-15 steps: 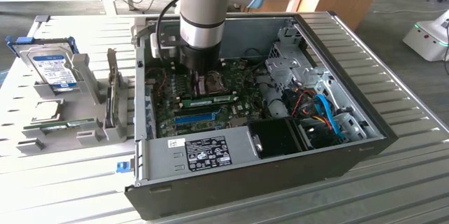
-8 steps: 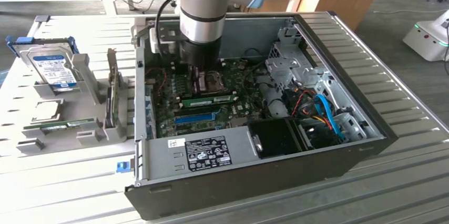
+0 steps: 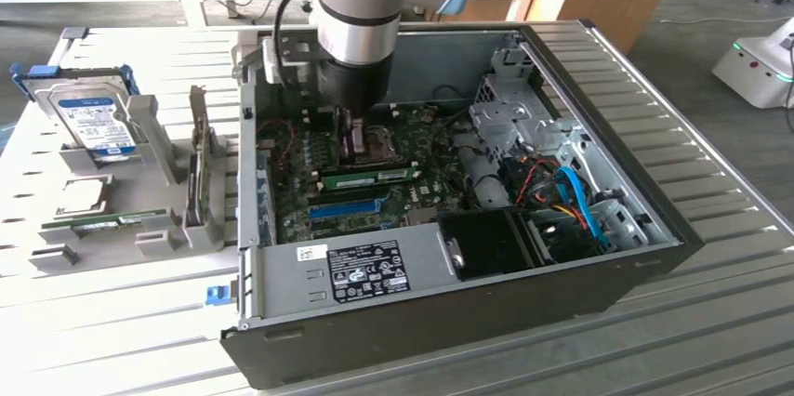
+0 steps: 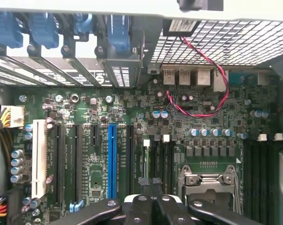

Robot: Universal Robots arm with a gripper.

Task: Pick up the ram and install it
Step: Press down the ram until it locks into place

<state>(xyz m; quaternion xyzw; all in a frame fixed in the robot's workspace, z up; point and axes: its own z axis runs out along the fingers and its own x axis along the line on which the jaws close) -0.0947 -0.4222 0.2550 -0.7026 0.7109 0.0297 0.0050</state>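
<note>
tool shut above the motherboard, ram seated in a slot

the arm (image 3: 357, 15) reaches down into the open computer case (image 3: 645, 257), which stands on the slatted table (image 3: 720, 322); the tool (image 4: 151, 183) hangs low over the motherboard (image 4: 132, 108), and its two black fingers are pressed together with nothing between them; in the wrist view the fingertips (image 4: 145, 181) are over the row of black memory slots (image 4: 162, 157), next to the cpu socket (image 4: 209, 180); the ram (image 3: 372, 174) is inside the case, a green stick that stands on its edge in a slot of the motherboard, between the cpu socket and the long blue slot (image 3: 345, 207); it is just beside the tool, but if the tool touches it i cannot tell; a red and black wire (image 4: 197, 70) curls over the board near the back wall of the case; outside the case, near the table edge at the exterior view's left, there is a grey rack (image 3: 149, 136); a hard drive (image 3: 93, 117) with a blue label stands upright in it, and another green stick (image 3: 106, 221) lies in the lower part of the rack, well apart from the tool.
</note>
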